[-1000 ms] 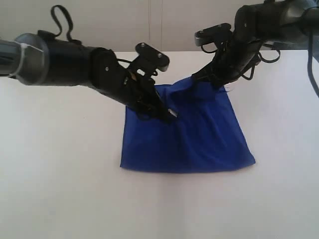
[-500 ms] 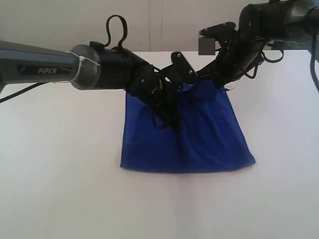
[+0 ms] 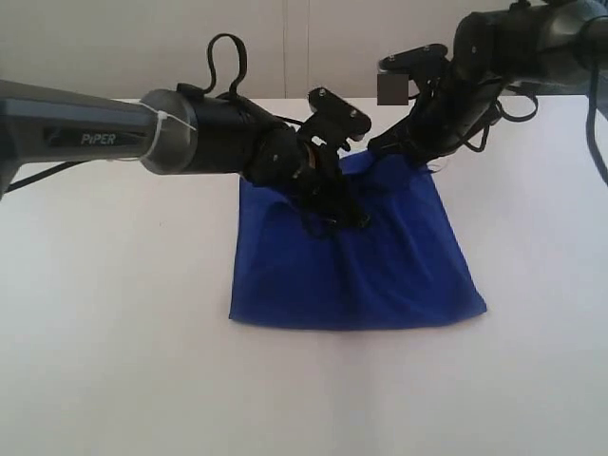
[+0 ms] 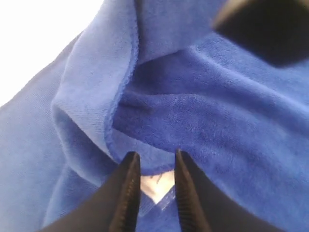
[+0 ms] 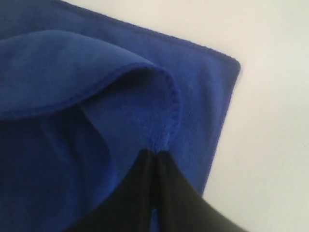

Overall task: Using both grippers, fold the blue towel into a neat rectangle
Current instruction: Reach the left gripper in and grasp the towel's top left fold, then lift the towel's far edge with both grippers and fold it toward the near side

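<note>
The blue towel point(image 3: 361, 261) lies on the white table point(image 3: 133, 361), about the middle of the scene and a little to the right. Its near edge is flat and straight, while its far part is rumpled under the two arms. In the left wrist view the blue towel point(image 4: 227, 111) shows a thick rolled fold, and a small white label point(image 4: 155, 186) peeks out beneath that fold. Whatever is printed on the label is too small to read.

The left gripper point(image 3: 349, 218) hangs above the cloth just left of its middle. Seen close, the left gripper point(image 4: 154, 158) has its fingers apart, the rim of the fold lying at their tips and not pinched.

The right gripper point(image 3: 385, 150) is at the far right corner. Up close, the right gripper point(image 5: 153, 153) has its fingers pressed together on a raised edge of the blue towel point(image 5: 72, 96).

The left arm's grey sleeve carries the word "PiPER" point(image 3: 103, 139).

Compared with half a second ago, the left gripper has shifted rightward and slightly farther along the cloth. A second ago its arm reached in less far and the lettering was out of sight. The right gripper and the towel's near edge are where they were.
</note>
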Robot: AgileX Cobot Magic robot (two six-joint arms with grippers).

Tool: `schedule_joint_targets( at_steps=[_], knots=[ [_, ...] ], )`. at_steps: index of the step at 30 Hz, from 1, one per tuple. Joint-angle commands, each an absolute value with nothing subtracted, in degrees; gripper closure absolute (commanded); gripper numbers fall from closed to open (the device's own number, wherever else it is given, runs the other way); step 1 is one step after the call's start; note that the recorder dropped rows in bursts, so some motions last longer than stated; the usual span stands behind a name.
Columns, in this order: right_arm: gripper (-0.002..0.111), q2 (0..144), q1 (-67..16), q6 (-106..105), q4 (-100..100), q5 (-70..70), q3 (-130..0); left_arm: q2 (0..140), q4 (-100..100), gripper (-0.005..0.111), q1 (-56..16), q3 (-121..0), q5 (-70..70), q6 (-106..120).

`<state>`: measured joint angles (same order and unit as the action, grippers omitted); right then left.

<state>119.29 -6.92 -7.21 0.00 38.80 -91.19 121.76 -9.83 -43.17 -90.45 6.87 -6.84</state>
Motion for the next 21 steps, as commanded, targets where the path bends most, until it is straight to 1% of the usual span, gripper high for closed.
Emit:
schedule_joint_targets(
  at_steps=[1, 5, 19, 21],
  knots=[
    [0.108, 119.47, -6.48, -7.81, 0.00, 39.04, -91.39, 124.09, -9.27, 0.074, -43.54, -90.73, 4.53, -9.44],
    [0.108, 119.47, -6.48, -7.81, 0.00, 39.04, -91.39, 124.59, -9.27, 0.074, -43.19, -90.73, 1.52, -9.09],
    [0.108, 119.47, -6.48, -7.81, 0.00, 39.12, -91.39, 127.36, -9.49, 0.074, -42.41, -90.73, -1.54, -9.09],
    [0.108, 119.47, -6.48, -7.81, 0.00, 39.12, -91.39, 127.36, -9.49, 0.077, -42.41, -90.73, -1.65, -9.09]
  ],
)
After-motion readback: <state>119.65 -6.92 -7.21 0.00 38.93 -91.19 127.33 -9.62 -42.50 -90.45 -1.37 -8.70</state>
